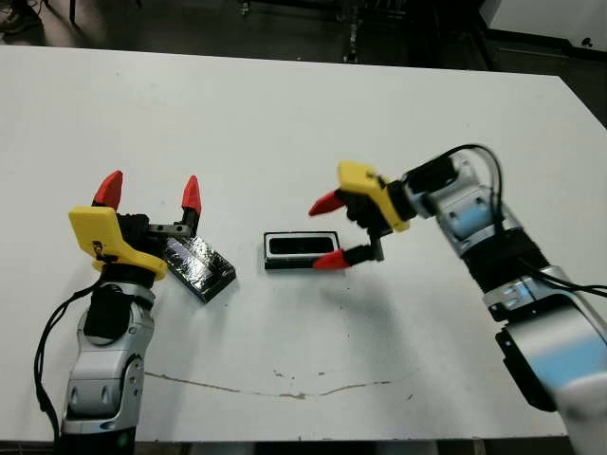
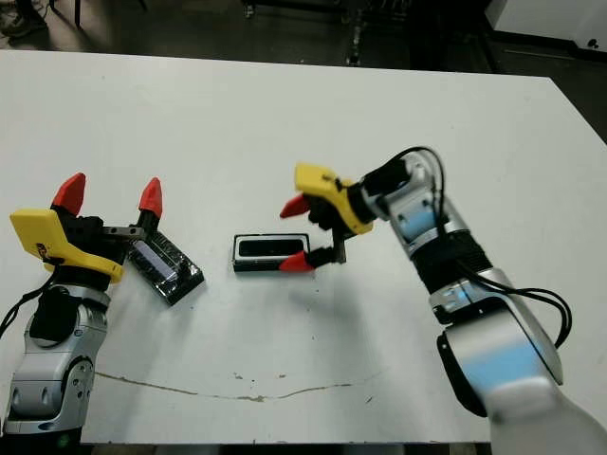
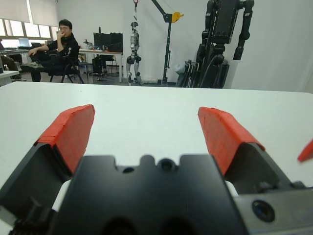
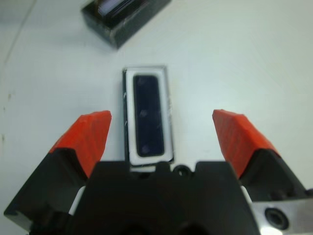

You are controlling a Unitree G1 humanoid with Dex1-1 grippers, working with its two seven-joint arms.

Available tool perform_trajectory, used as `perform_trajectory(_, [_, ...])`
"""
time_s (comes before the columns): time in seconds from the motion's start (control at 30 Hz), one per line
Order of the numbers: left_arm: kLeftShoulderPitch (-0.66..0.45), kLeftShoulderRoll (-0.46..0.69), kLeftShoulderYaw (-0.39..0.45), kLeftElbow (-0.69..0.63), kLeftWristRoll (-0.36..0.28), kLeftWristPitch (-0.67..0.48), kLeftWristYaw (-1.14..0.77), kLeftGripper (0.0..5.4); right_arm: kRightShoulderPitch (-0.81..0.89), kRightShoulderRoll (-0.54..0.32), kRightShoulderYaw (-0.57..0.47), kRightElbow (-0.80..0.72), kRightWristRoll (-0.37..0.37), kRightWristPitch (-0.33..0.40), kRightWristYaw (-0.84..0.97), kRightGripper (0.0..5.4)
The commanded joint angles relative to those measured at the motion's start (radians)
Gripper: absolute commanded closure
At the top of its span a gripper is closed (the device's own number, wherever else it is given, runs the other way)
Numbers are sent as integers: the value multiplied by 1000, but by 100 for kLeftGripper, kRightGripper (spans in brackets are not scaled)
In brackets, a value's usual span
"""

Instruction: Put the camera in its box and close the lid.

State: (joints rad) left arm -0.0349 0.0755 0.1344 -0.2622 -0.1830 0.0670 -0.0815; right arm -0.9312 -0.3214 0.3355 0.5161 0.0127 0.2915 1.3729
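The box (image 1: 300,266), a small black-walled tray with a white lining, lies at the table's middle. The slim black camera (image 1: 302,246) rests inside it, seen from above in the right wrist view as the camera (image 4: 147,115) within the white rim (image 4: 128,117). The glossy black lid (image 1: 199,265) lies flat to the left of the box, turned at an angle. My right gripper (image 1: 327,232) is open at the box's right end, one fingertip behind it and one at its front corner. My left gripper (image 1: 152,190) is open, fingers pointing forward, just behind the lid's left end.
A thin dark line (image 1: 285,387) runs across the white table near its front edge. Beyond the far edge a person (image 3: 58,46) sits on a chair, and tall robot stands (image 3: 222,39) rise at the back. A black cable (image 1: 479,166) loops over my right forearm.
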Motion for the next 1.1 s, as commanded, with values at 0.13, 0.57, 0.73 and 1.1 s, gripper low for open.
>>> perform_trajectory(0.13, [12, 0, 3, 6, -7, -6, -6, 0, 41, -59, -136, -165, 87, 186, -128, 3])
perform_trajectory(0.57, [6, 31, 16, -8, 9, -14, -22, 0, 453, -3, -423, -689, 226, 322, -655, 110])
perform_trajectory(0.73, [-2, 56, 21, -20, 25, -14, -26, 0, 584, 16, -452, -775, 228, 266, -777, 193])
perform_trajectory(1.1, [-27, 204, 65, -47, 41, 22, -101, 0, 793, 160, -509, -925, 241, 187, -1071, 376])
